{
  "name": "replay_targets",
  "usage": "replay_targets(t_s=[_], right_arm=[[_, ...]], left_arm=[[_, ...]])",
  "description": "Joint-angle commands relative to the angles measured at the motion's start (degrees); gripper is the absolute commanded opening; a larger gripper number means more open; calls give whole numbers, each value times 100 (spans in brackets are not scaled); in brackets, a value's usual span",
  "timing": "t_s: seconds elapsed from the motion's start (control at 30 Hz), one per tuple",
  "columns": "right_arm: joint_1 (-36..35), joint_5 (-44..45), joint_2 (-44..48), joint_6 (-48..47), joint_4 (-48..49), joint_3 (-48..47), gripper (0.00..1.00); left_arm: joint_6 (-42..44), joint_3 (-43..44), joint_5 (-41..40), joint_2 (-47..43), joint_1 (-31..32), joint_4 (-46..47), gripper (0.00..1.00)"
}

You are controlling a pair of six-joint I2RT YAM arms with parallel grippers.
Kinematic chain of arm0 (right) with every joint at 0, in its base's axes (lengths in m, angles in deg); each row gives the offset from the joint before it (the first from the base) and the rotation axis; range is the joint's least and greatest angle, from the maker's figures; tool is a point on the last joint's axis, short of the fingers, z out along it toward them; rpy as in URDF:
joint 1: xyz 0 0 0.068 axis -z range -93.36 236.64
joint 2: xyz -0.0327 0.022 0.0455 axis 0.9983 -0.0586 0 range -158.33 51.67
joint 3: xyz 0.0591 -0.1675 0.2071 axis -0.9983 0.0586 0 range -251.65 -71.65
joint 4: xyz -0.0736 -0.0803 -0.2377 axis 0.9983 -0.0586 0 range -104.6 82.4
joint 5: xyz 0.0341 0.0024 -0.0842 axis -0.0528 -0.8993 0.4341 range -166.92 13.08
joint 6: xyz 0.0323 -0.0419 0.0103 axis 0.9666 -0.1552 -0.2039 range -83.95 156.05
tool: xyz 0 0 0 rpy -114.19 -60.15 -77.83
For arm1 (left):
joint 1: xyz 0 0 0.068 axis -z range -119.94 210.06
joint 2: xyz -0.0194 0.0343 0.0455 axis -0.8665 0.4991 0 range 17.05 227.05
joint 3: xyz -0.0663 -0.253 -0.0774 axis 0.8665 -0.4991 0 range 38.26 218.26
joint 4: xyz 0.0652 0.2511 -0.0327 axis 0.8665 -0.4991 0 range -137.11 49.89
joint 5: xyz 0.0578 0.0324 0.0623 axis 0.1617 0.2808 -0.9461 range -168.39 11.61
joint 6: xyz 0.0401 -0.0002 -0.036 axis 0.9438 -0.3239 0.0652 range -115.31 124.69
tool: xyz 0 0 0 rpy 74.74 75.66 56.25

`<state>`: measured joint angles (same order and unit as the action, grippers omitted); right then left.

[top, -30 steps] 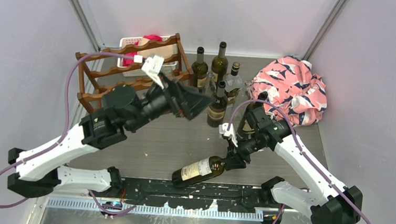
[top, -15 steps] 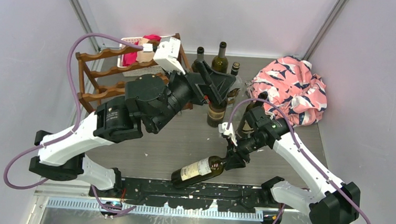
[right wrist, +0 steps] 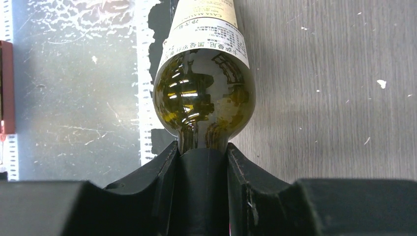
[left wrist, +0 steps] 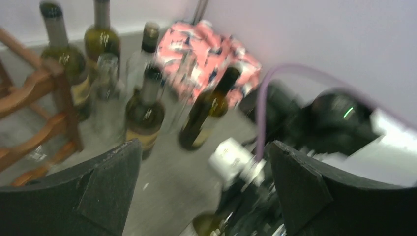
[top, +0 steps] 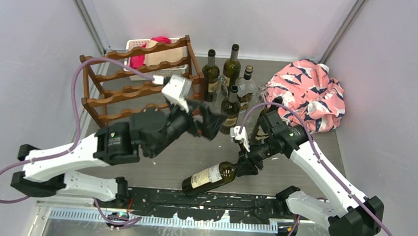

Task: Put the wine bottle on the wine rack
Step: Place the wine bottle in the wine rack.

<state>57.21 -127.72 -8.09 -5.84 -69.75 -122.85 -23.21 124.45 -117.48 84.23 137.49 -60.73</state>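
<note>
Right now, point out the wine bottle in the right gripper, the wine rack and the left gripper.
wine bottle (top: 207, 179): top view, on its label.
wine rack (top: 120, 95): top view, on a middle rail.
left gripper (left wrist: 205, 146): left wrist view, between its open fingertips.

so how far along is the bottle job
Done: the right jaws are shut on the neck of the wine bottle. In hand: it sits low by the near edge of the table, left jaws open and empty. Left: carrying it to the wine rack and laying it in.
</note>
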Motion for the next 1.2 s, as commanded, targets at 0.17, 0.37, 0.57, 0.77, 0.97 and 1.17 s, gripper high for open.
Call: replay_targets(t_s=[0.17,0.37,0.57,0.77,0.97,1.17], right_arm=[[-633,596,285,1215,992,-602,1],[-708,850,310,1806,1612,-803,1],[-899,1200,305,2430,2578,-806,1],[-1209,1801,214,2655,3367,-910,1],[-2027,2824,-3,2259,3951,-979,1],[-2823,3892,-298,1567,4492,-1050,1]], left_arm=[[-48,-3102,783,-2674,-118,750,98],[-323,-4264,1128,-3766,-120,1238,90],[-204,-3998,1140,-3764,-121,642,90],[-72,-3780,1078,-3591,-122,476,90],[-7,-3742,952,-3413,-128,502,90],[-52,-3746,874,-3364,-130,447,90]])
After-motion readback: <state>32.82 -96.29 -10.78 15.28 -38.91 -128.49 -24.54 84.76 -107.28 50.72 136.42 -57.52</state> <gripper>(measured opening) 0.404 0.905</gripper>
